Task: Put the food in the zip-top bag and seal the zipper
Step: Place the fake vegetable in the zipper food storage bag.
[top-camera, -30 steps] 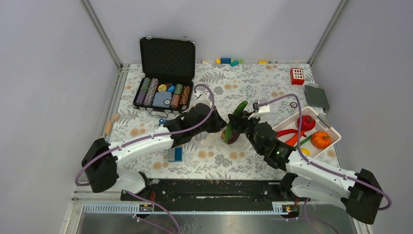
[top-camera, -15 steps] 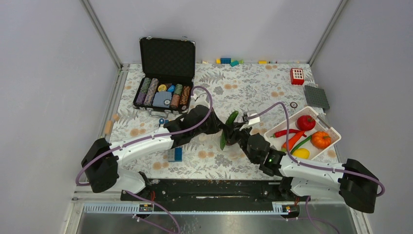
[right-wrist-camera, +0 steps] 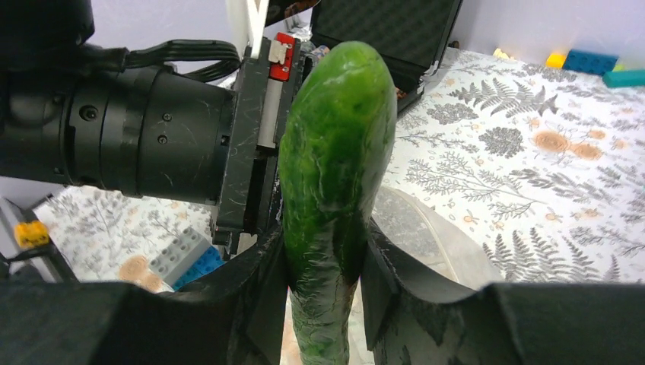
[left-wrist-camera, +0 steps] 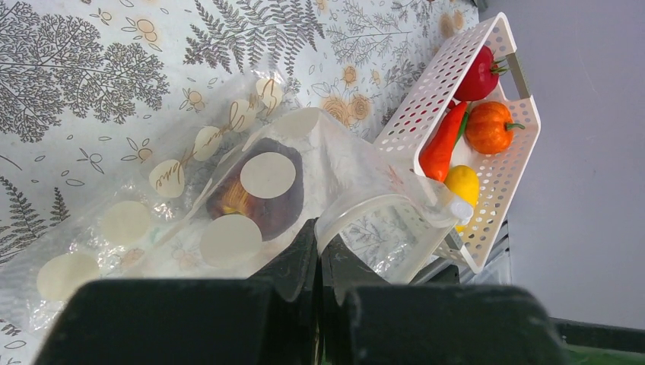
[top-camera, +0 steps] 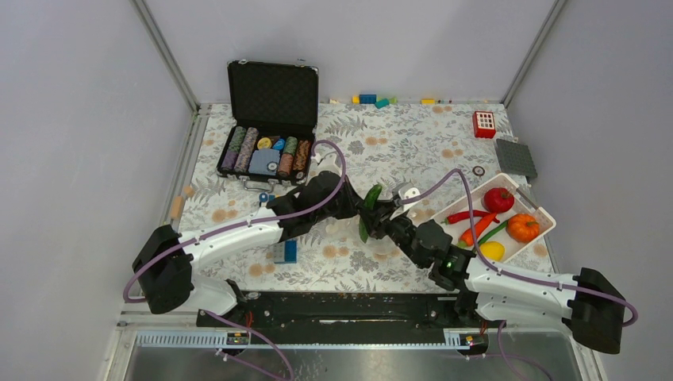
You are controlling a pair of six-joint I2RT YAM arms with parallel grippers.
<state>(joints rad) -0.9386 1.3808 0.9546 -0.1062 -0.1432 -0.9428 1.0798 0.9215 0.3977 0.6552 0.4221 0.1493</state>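
My left gripper (left-wrist-camera: 319,236) is shut on the rim of the zip-top bag (left-wrist-camera: 175,228), holding its mouth open by the zipper strip (left-wrist-camera: 380,205). A dark purple piece (left-wrist-camera: 255,190) lies inside the bag. My right gripper (right-wrist-camera: 323,274) is shut on a green cucumber (right-wrist-camera: 335,152), held upright beside the left wrist, with the bag's mouth (right-wrist-camera: 433,236) just under it. In the top view the cucumber (top-camera: 370,205) sits between both grippers. The tomato (top-camera: 498,199), pumpkin (top-camera: 523,227), chili (top-camera: 467,215), carrot (top-camera: 474,231), green pod (top-camera: 495,230) and yellow piece (top-camera: 492,251) lie in the white basket (top-camera: 508,177).
An open case of poker chips (top-camera: 266,151) stands at the back left. A blue and grey block (top-camera: 282,252) lies near the left arm. Toy blocks (top-camera: 373,99) line the far edge. A red box (top-camera: 483,124) and a grey plate (top-camera: 515,157) are at the back right.
My right gripper has carried the cucumber left and nearer, down toward the bag's mouth. The purple piece in the bag is now hidden under the arms in the top view. The left arm holds still.
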